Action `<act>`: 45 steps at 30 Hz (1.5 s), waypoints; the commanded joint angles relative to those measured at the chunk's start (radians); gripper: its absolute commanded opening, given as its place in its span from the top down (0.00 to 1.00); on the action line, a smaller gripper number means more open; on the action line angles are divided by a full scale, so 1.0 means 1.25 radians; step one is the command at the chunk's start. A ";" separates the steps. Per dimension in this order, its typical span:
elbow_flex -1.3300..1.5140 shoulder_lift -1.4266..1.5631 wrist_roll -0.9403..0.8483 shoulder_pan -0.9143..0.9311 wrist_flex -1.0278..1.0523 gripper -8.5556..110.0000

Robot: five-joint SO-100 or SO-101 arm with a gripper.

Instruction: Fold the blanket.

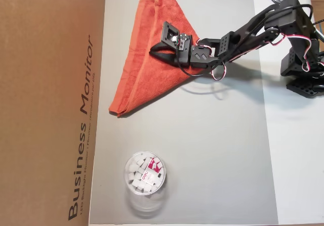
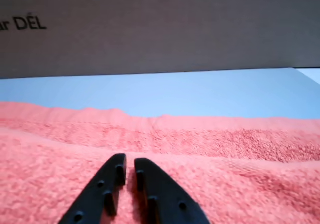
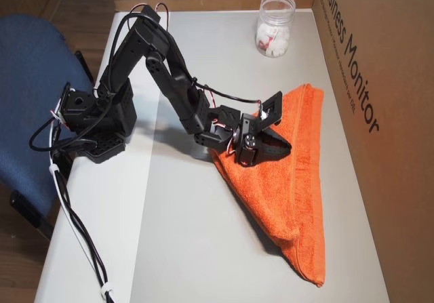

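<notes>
The blanket [image 1: 134,77] is an orange-red terry towel lying folded into a triangle on the grey mat [image 1: 217,150], close to the cardboard box. It also shows in the other overhead view [image 3: 306,201] and fills the lower half of the wrist view [image 2: 240,184]. My gripper [image 1: 152,49] is low over the middle of the blanket, pointing toward the box. In the wrist view my gripper [image 2: 129,165] has its black fingers almost together with only a thin slit between them, resting on or just above the cloth. No cloth shows pinched between them.
A large brown cardboard box [image 1: 50,104] printed "Business Monitor" borders the mat beside the blanket. A clear round tub [image 1: 144,175] of white pieces stands on the mat away from the blanket. The arm base [image 3: 88,123] sits at the table edge by a blue chair [image 3: 27,79].
</notes>
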 commanded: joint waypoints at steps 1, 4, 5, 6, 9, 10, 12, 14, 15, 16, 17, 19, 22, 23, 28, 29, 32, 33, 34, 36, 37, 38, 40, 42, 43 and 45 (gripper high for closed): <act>0.005 0.047 -0.004 -0.005 0.005 0.93; 0.036 0.049 -0.004 0.007 0.004 0.93; 0.048 0.052 -0.004 0.010 0.002 0.93; 0.064 0.061 -0.004 0.017 0.001 0.93; 0.129 0.104 -0.004 0.023 0.004 0.93; 0.150 0.117 -0.004 0.022 0.004 0.93; 0.183 0.134 -0.004 0.018 -0.004 0.93; 0.205 0.150 -0.004 0.017 -0.006 0.93; 0.210 0.155 -0.004 0.018 -0.004 0.93; 0.214 0.160 -0.004 0.022 -0.001 0.93; 0.214 0.166 -0.004 0.026 0.004 0.93; 0.214 0.180 -0.004 0.029 0.004 0.93; 0.214 0.217 -0.004 0.036 0.004 0.93; 0.212 0.233 -0.004 0.038 0.006 0.93; 0.232 0.329 -0.005 0.043 0.074 0.93; 0.236 0.357 -0.005 0.044 0.088 0.93; 0.256 0.445 -0.013 0.064 0.131 0.93; 0.264 0.476 -0.032 0.069 0.151 0.93; 0.272 0.507 -0.050 0.072 0.174 0.93; 0.286 0.563 -0.066 0.087 0.232 0.93; 0.291 0.590 -0.067 0.092 0.265 0.93; 0.293 0.615 -0.067 0.096 0.298 0.93; 0.293 0.663 -0.066 0.104 0.368 0.93; 0.293 0.708 -0.065 0.107 0.434 0.93; 0.293 0.730 -0.065 0.110 0.465 0.93; 0.293 0.774 -0.065 0.107 0.534 0.93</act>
